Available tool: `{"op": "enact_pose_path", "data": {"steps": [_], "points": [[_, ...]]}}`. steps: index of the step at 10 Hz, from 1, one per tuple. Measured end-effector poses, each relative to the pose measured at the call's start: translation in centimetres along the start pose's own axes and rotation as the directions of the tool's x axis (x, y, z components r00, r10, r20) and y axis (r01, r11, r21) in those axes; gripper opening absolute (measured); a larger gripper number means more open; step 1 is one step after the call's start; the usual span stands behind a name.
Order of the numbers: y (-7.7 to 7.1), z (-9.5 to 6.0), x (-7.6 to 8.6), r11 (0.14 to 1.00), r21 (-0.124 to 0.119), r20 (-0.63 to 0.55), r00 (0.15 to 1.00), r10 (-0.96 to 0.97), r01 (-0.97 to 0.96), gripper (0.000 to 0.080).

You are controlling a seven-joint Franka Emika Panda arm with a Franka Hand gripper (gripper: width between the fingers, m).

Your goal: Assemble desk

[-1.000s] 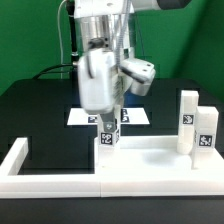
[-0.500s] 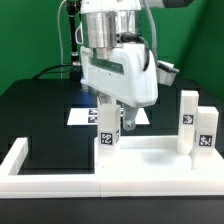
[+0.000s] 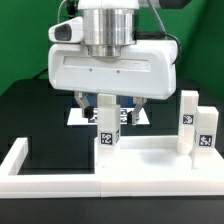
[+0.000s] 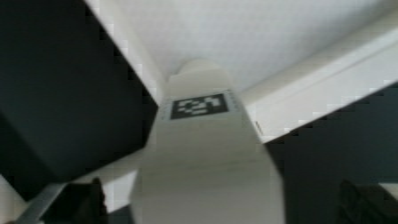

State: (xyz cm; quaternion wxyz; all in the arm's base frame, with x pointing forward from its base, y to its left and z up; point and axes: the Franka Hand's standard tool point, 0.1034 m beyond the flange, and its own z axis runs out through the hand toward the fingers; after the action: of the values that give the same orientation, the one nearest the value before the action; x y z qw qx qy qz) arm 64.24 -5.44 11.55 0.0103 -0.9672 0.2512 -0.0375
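Observation:
The white desk top (image 3: 150,157) lies flat near the front. One white leg (image 3: 108,131) with a square tag stands upright at its corner toward the exterior view's left. My gripper (image 3: 107,106) hangs just over this leg and is open, one finger on each side of the leg's top and apart from it. In the wrist view the same leg (image 4: 206,160) fills the middle, its tag (image 4: 199,105) on an upright side, and the dark fingers (image 4: 63,205) show at the frame's edges. Two more legs (image 3: 187,120) (image 3: 206,133) stand at the desk top's other end.
Long white bars (image 3: 60,184) border the front, and one turns back at the exterior view's left (image 3: 16,156). The marker board (image 3: 78,117) lies behind the gripper on the black table. A green wall stands behind.
The gripper has turned about its upright axis until its wide face looks at the exterior camera, and its fingers have spread away from the upright leg. The leg has stayed in place.

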Motion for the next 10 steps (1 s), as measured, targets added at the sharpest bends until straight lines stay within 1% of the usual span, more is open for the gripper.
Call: {"op": "enact_pose_path", "data": {"steps": [1,3,4,6,7,8,9,10], "points": [[0.00,0.01,-0.01,1.000,0.000,0.000,1.000,0.017,-0.017,0.0649],[-0.01,0.02,0.00,1.000,0.001,0.000,1.000,0.029,-0.029,0.0386],[0.02,0.03,0.00,0.989,0.002,0.001,0.989,0.145,-0.145,0.0288],[0.11,0.05,0.03,0.967,0.001,0.001,0.967,0.257,-0.257,0.0288],[0.20,0.07,0.06,0.937,0.000,0.001,0.937,0.348,-0.348,0.0288],[0.34,0.11,0.02,0.869,-0.004,0.004,0.869,0.495,-0.495,0.0288],[0.46,0.10,-0.11,0.776,-0.004,0.025,0.776,0.631,-0.631,0.0288],[0.62,0.14,-0.14,0.634,0.001,0.052,0.633,0.772,-0.773,0.0288]]}}
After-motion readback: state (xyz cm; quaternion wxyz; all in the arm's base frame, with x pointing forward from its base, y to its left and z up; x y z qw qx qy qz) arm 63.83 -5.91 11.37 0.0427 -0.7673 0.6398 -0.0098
